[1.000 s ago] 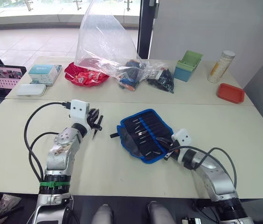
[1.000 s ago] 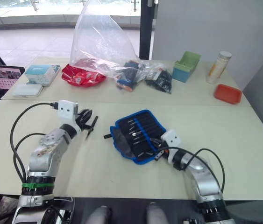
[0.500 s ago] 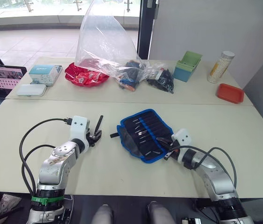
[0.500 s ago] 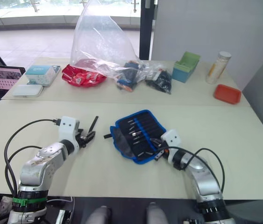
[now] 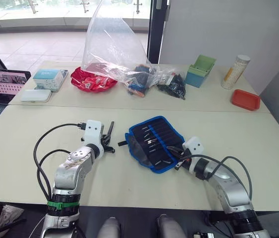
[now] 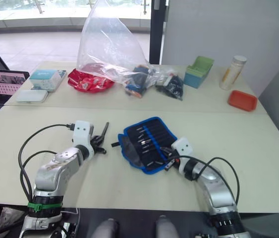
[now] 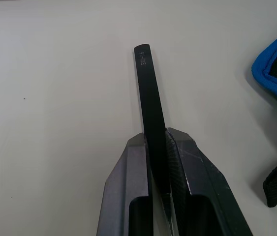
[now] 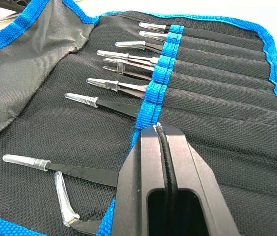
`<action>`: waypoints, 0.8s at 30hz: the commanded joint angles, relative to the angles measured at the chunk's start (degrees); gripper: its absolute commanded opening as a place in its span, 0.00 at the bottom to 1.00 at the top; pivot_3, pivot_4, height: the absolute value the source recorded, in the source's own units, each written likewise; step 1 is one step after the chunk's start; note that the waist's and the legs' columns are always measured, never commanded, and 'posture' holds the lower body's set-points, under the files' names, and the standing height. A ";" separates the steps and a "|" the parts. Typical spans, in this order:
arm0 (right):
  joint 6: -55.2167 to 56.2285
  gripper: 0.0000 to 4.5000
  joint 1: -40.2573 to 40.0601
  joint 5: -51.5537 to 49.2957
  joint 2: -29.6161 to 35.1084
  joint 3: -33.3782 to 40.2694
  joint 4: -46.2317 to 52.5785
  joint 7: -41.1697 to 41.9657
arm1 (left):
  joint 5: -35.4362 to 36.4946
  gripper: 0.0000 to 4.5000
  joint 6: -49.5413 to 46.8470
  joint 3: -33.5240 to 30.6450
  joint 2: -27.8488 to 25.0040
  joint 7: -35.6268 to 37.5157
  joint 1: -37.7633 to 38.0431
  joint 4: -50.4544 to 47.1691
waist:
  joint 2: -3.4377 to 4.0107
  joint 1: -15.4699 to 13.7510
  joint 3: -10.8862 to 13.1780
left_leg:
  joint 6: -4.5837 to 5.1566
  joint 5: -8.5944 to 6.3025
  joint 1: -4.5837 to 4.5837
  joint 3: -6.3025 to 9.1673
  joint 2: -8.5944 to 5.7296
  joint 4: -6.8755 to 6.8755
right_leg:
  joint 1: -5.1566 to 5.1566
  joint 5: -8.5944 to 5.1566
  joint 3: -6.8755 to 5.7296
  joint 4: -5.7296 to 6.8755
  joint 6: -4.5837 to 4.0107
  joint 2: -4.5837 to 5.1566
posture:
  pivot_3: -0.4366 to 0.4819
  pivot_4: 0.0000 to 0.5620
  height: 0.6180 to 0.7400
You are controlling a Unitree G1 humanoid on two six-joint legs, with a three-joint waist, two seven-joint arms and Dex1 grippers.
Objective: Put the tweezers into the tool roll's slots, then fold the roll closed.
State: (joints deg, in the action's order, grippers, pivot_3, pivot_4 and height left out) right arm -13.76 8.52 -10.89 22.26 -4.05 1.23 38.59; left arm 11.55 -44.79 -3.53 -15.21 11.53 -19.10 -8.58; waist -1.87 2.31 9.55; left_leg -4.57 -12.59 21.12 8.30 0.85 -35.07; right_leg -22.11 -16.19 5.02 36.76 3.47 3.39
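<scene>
Between the left gripper's (image 7: pixel 159 169) pinched fingers sits one black tweezer (image 7: pixel 150 103), held just beside the tool roll (image 5: pixel 154 143). At the roll's near edge, the right gripper (image 8: pixel 161 142) is closed over the slots (image 8: pixel 212 73), where other tweezers (image 8: pixel 123 59) sit.

left claw (image 7: pixel 159 147): fingers clamped together, arm bent over table | right claw (image 8: pixel 162 135): fingers pressed together, arm low

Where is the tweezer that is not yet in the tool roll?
The left end effector is shut on the tweezer, over the table just left of the open tool roll.
</scene>
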 commanded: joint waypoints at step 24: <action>-10.47 0.00 -8.02 -3.07 0.97 1.16 10.36 -3.59 | -0.33 0.00 9.41 25.15 -14.23 37.81 -15.41 -4.35 | 0.14 0.32 0.12 | 0.05 -0.02 0.11 -0.01 -0.02 0.07 | -0.12 -0.01 0.03 -0.01 0.01 -0.01 | 0.48 0.27 1.00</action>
State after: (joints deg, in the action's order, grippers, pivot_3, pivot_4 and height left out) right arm -22.32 2.72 -14.75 22.68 -1.69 12.11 34.97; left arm 11.26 -34.45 21.79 -28.76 48.08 -33.51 -10.53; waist -1.73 2.63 9.66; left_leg -4.52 -12.61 21.24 8.30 0.83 -35.00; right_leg -22.24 -16.20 5.05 36.76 3.48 3.37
